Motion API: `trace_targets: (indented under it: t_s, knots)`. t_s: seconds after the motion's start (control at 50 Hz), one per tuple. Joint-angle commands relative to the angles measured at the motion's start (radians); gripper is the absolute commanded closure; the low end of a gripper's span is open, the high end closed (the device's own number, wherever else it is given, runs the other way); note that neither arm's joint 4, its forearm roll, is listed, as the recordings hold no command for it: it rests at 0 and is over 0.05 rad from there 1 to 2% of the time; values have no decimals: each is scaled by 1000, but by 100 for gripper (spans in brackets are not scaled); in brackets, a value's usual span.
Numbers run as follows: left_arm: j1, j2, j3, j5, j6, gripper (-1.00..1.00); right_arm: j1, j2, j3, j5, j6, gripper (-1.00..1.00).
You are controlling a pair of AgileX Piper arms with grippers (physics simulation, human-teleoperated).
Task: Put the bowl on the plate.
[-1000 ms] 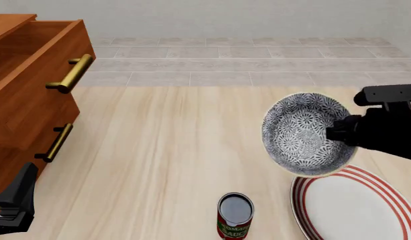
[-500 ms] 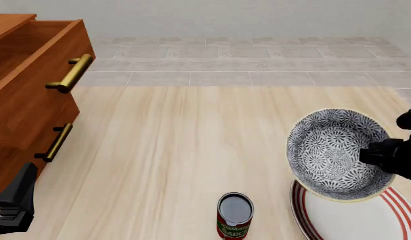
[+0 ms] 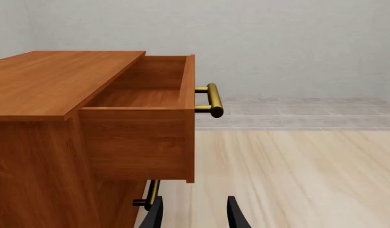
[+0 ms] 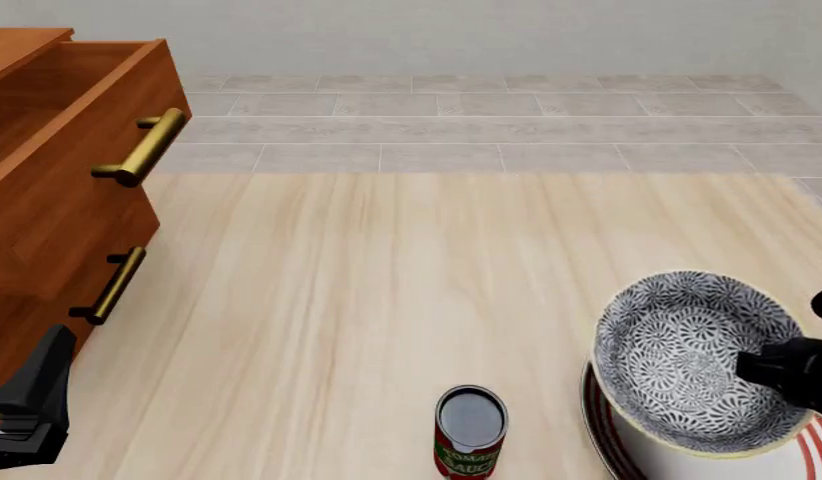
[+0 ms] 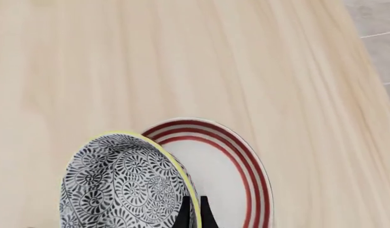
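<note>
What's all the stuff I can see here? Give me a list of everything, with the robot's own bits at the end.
bowl: one, blue-grey and white floral with a pale yellowish rim, tilted, held over the plate at the near right.
plate: one, white with red rings, on the table at the near right, partly covered by the bowl.
can: one, red and green label, upright on the table near the front edge, left of the plate.
cabinet: one, reddish-brown wood, at the left, top drawer pulled open, brass handles.
table: one, pale wood.
right gripper: black, clamped on the bowl's rim.
left gripper: black, open, low beside the cabinet.
</note>
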Motion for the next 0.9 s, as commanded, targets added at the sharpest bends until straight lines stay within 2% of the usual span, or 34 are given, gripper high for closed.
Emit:
trace_targets:
  t_s: [0.02,0.34,0.68,0.9]
  knots:
    - [0,0,0,0,0,-100,-35,0,43,-14,0,100]
    - [0,0,0,0,0,-100,-66,-22,71,17,-20,100]
    - [0,0,0,0,0,-100,-79,13,153,-69,2,100]
    - [0,0,0,0,0,-100,-94,38,178,-110,-3,100]
